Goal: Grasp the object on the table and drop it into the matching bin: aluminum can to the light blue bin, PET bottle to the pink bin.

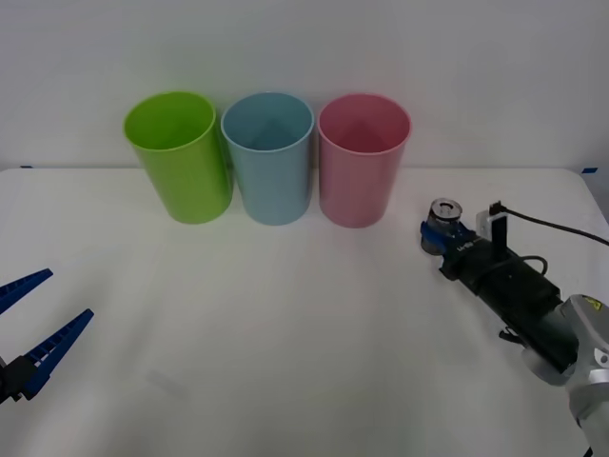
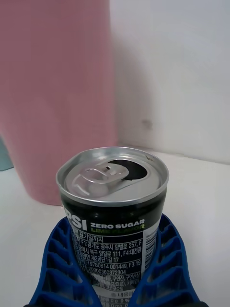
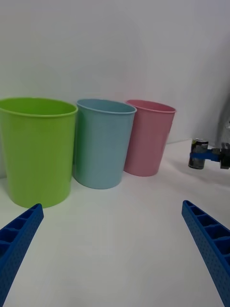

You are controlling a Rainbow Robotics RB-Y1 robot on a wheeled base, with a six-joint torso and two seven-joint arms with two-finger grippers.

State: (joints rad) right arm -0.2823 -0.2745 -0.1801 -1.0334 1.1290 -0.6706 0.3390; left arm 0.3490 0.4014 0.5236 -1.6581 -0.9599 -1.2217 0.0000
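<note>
Small dark grey aluminum can with silver top and pull-tab, upright on the wide white table just right of the tall pink plastic bin, set between the ribbed blue fingers of the right gripper, closed against its sides. Up close from the right wrist: opened mouth and "ZERO SUGAR" label; from the left wrist: lime green bin, light blue bin and pink bin in a row. Left gripper spread wide, holding nothing, high above the table's left edge.
</note>
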